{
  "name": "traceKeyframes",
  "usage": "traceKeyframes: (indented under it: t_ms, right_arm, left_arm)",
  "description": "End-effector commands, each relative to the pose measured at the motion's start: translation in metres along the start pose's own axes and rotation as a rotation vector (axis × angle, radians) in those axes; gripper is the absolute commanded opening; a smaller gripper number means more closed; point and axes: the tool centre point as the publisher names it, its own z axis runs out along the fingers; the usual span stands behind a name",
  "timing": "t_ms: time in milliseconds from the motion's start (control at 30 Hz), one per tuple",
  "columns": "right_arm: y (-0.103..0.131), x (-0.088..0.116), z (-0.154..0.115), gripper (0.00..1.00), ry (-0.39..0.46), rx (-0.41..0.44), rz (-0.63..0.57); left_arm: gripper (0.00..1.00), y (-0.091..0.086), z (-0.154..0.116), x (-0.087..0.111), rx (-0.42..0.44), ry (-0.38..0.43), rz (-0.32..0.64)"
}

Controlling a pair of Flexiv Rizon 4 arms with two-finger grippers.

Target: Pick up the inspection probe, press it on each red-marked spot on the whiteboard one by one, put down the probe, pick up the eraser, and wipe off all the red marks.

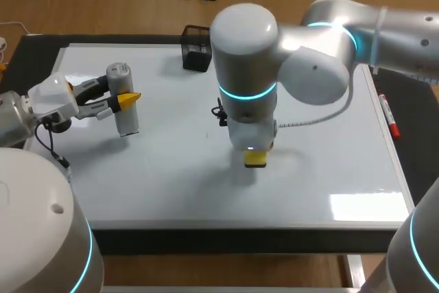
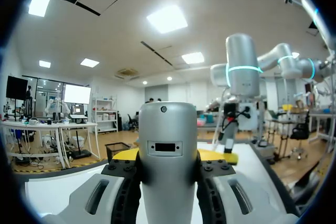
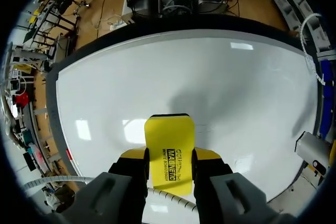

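**Wiping stage, both arms loaded.** All places are given from the whiteboard [image 1: 171,176], which lies flat on the dark desk [image 1: 34,46].

(a) The left pincer [image 1: 127,99] is over the board's left part. It is clenched on the inspection probe [image 1: 127,120], a silver cylinder held upright. In the left wrist view one finger lies against each flank of the probe at about mid-height.

(b) The right pincer [image 1: 256,150] is over the board's middle and points straight down. It grasps the eraser [image 1: 256,158], a yellow block, by its two long sides. The eraser's lower face is held clear above the board's surface; they do not touch.

(c) I can make out no red marks on the board, so I judge the wiping to be near its end.

(d) A black mesh holder [image 1: 197,49] stands at the board's far edge. A red marker [image 1: 389,116] lies on the desk just off its right edge.

**Handling.** The probe looks rigid, smooth and probably fairly heavy for its size. I expect it to slip under a light hold, so mid-body is the right place to grip it. The eraser looks light and stiff. I judge a side grip best, as it keeps the wiping face flat on the board.
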Motion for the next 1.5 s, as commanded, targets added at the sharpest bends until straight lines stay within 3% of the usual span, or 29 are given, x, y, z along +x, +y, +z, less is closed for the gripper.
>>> traceKeyframes:
  t_ms: [33, 600, 833, 1500]
  right_arm:
    - [-0.001, 0.001, -0.003, 0.00, 0.003, 0.000, -0.001]
    - [-0.006, 0.001, -0.002, 0.00, -0.005, 0.000, -0.006]
    - [-0.049, 0.002, -0.006, 0.00, 0.034, 0.047, -0.022]
    - [-0.196, -0.018, 0.006, 0.00, 0.034, 0.042, -0.075]
  left_arm:
    - [0.00, -0.001, 0.000, 0.000, 0.001, -0.001, 0.000]
    - [0.00, -0.001, 0.000, 0.000, 0.001, -0.001, 0.000]
    - [0.00, -0.001, 0.000, 0.000, 0.001, -0.001, 0.000]
    - [0.00, -0.001, 0.000, 0.000, 0.001, -0.001, 0.000]
